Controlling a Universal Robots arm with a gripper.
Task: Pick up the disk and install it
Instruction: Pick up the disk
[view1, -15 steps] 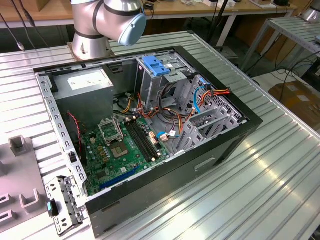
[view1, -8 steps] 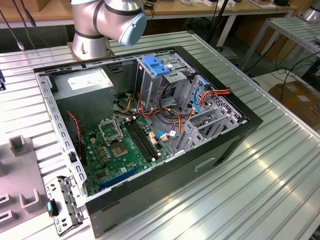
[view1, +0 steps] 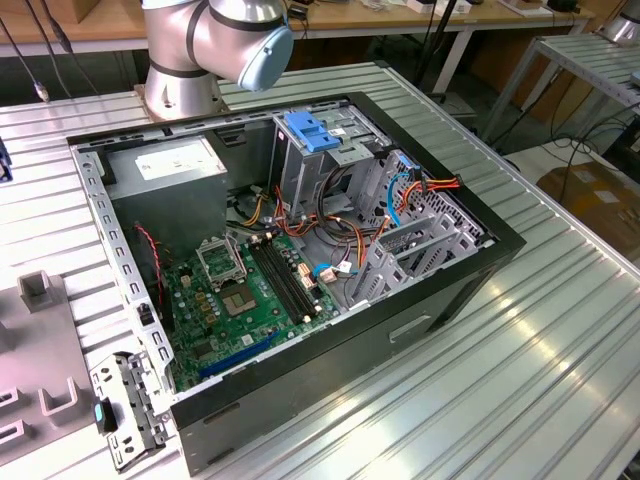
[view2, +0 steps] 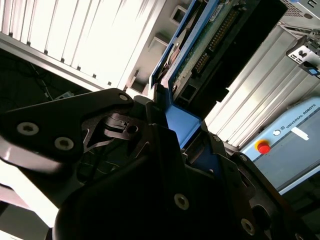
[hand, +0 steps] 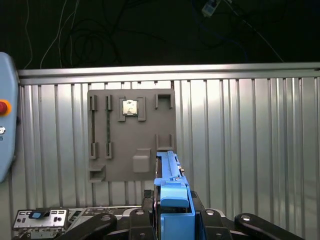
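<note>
In both wrist views my gripper (hand: 172, 212) is shut on the disk (hand: 169, 172), which I hold edge-on above the ribbed metal table. Blue plastic rails (hand: 175, 192) run along the disk's edges between my black fingers (hand: 202, 220). In the second wrist view the disk (view2: 215, 45) shows its green circuit-board underside and a connector row, sticking out beyond my gripper (view2: 180, 135). The open computer case (view1: 470, 270) lies on its side in the exterior view, with a metal drive cage (view1: 330, 165) inside.
A grey fixture plate (hand: 131, 150) holding a processor chip (hand: 129, 107) lies on the table below me. A teach pendant (hand: 5, 130) with a red button sits beside it. Inside the case are a motherboard (view1: 250, 290), a grey power-supply box (view1: 165, 160), cables and a blue cage handle (view1: 315, 130).
</note>
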